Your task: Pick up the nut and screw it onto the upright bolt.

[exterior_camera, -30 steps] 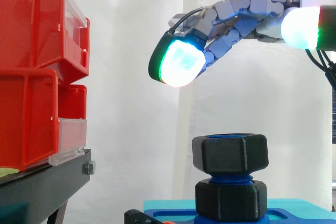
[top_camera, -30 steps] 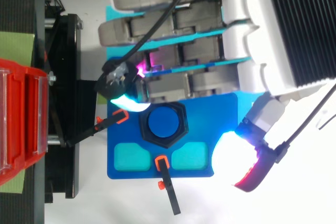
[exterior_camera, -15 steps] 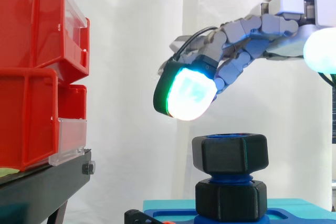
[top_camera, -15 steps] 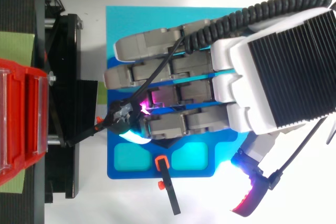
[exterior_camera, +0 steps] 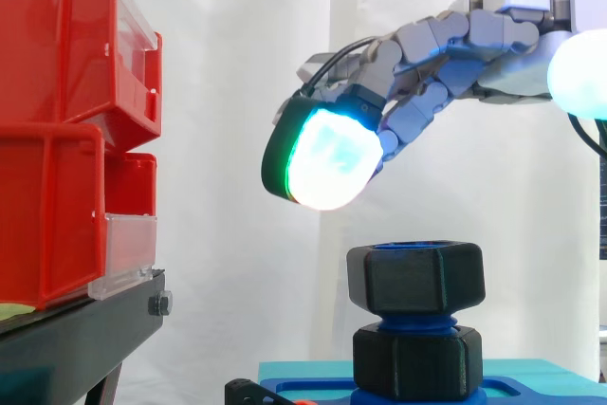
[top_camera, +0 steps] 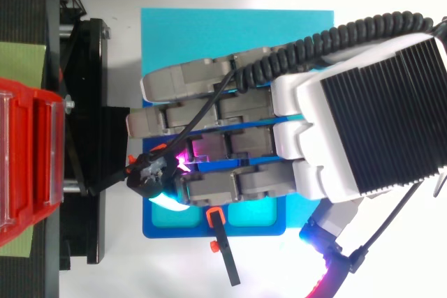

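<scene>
My robot hand (exterior_camera: 432, 49) hovers just above the nut (exterior_camera: 415, 277), fingers loosely extended and apart, gripping nothing. The black hex nut sits on top of the upright bolt (exterior_camera: 448, 324), which stands on the blue plate (exterior_camera: 531, 389), set in from its left edge in the side view. I can't tell whether its threads have caught. I judge it to be light, rigid plastic with matte flats that shouldn't slip. I'd pinch two opposite flats between the pads (exterior_camera: 327, 158) and keep it level.
</scene>
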Available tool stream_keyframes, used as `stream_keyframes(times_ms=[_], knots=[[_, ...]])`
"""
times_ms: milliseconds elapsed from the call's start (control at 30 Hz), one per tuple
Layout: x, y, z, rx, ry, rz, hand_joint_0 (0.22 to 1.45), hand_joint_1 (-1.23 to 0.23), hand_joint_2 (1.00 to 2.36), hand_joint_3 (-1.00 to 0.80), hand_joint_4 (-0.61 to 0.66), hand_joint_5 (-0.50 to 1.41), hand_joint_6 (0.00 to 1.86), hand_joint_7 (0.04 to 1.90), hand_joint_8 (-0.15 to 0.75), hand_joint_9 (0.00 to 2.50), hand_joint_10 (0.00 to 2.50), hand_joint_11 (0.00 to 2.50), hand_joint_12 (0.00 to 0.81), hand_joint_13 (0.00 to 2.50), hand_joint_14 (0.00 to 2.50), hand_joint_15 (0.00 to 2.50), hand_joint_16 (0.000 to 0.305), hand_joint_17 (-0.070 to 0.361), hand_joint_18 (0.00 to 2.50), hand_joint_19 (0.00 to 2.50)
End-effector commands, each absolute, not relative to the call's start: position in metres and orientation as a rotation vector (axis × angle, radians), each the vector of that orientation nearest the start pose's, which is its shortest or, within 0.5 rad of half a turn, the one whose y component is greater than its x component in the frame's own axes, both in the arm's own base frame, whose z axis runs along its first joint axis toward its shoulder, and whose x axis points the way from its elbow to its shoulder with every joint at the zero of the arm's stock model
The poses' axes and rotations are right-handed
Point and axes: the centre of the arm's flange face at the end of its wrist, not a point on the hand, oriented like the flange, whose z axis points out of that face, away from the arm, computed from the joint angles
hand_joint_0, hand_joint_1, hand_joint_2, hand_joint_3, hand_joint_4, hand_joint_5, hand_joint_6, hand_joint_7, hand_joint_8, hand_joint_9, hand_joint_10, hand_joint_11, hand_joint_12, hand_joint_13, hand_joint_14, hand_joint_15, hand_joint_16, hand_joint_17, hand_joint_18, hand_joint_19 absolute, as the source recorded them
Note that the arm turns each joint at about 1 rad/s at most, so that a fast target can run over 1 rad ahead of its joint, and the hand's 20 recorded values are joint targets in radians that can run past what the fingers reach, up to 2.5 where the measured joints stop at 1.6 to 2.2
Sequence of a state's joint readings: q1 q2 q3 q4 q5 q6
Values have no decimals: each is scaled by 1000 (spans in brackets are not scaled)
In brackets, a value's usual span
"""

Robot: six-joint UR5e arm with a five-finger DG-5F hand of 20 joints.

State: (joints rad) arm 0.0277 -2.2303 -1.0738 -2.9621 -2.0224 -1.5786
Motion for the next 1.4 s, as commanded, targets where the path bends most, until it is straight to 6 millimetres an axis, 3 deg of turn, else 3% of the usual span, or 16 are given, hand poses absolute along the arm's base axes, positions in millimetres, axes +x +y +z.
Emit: stream_keyframes(times_ms=[0,467,1367], knots=[[740,-70,330,-382,1520,364,468,-182,1000,-500,166,-140,502,696,227,546,0,0,305,173,0,0,38,86,0,0],[738,-72,307,-361,1481,375,469,-182,1000,-500,173,-135,502,704,229,549,0,0,304,175,0,0,38,86,0,0],[732,-99,305,-363,1498,344,472,-182,1000,-500,202,-115,502,750,239,573,0,0,299,209,0,0,37,84,0,0]])
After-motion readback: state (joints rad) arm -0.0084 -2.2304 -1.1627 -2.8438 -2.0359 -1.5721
